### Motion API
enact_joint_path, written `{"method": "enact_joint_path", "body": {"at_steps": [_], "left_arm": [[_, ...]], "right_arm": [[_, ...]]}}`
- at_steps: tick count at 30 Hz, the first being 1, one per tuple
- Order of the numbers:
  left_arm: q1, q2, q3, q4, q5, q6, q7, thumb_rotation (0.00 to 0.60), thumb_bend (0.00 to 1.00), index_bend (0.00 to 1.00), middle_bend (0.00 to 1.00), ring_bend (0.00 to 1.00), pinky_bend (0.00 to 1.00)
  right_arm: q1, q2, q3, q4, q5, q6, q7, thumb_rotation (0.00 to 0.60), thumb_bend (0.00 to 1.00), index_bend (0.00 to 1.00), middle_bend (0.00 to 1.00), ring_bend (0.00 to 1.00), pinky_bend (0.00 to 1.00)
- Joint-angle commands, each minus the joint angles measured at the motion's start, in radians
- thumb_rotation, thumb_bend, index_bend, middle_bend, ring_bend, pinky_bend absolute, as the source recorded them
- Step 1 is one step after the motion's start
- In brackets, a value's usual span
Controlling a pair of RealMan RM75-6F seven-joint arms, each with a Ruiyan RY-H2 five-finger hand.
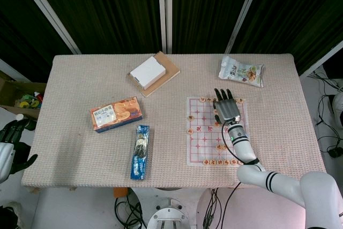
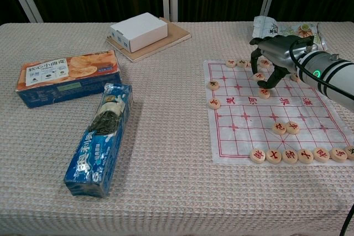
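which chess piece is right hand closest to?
The piece just under the right hand fingertips, in the board's upper middle. It lies alone below the back-row pieces; the other loose ones sit further toward the left edge or the near rows.

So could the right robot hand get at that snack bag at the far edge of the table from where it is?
Probably yes. The right robot hand is down at the far rows of the chess board, and the snack bag lies just beyond it, with only bare tablecloth and a few flat chess pieces between them.

Right hand (image 2: 271, 62) rests palm-down, fingers curled downward; left hand (image 1: 12, 143) hangs spread.
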Motion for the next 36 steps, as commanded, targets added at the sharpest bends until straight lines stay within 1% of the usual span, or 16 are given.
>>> {"method": "enact_joint_path", "body": {"at_steps": [1, 10, 18, 26, 33, 36], "left_arm": [[0.0, 0.001, 0.0, 0.0, 0.0, 0.001, -0.001, 0.6, 0.2, 0.08, 0.12, 0.09, 0.22], [-0.002, -0.001, 0.0, 0.0, -0.002, -0.004, 0.0, 0.6, 0.2, 0.08, 0.12, 0.09, 0.22], [-0.004, -0.003, -0.001, 0.001, -0.003, -0.007, 0.003, 0.6, 0.2, 0.08, 0.12, 0.09, 0.22], [-0.005, -0.003, -0.001, 0.001, -0.003, -0.009, 0.001, 0.6, 0.2, 0.08, 0.12, 0.09, 0.22], [-0.007, 0.0, -0.003, 0.006, -0.014, -0.016, -0.01, 0.6, 0.2, 0.08, 0.12, 0.09, 0.22], [-0.009, 0.001, -0.003, 0.004, -0.015, -0.021, -0.008, 0.6, 0.2, 0.08, 0.12, 0.09, 0.22]], "right_arm": [[0.001, -0.003, -0.002, 0.007, -0.003, 0.002, -0.005, 0.6, 0.31, 0.48, 0.05, 0.0, 0.0], [0.0, -0.005, 0.007, 0.012, -0.03, 0.016, 0.019, 0.6, 0.31, 0.53, 0.05, 0.0, 0.0], [0.008, -0.019, 0.014, 0.058, -0.05, 0.026, 0.018, 0.6, 0.31, 0.54, 0.05, 0.0, 0.0], [0.025, -0.061, 0.03, 0.126, -0.039, 0.003, 0.019, 0.6, 0.31, 0.54, 0.06, 0.0, 0.0], [0.03, -0.074, 0.036, 0.162, -0.043, -0.015, 0.03, 0.6, 0.31, 0.54, 0.06, 0.0, 0.0], [0.03, -0.071, 0.035, 0.164, -0.05, -0.024, 0.037, 0.6, 0.31, 0.5, 0.06, 0.0, 0.0]]}}
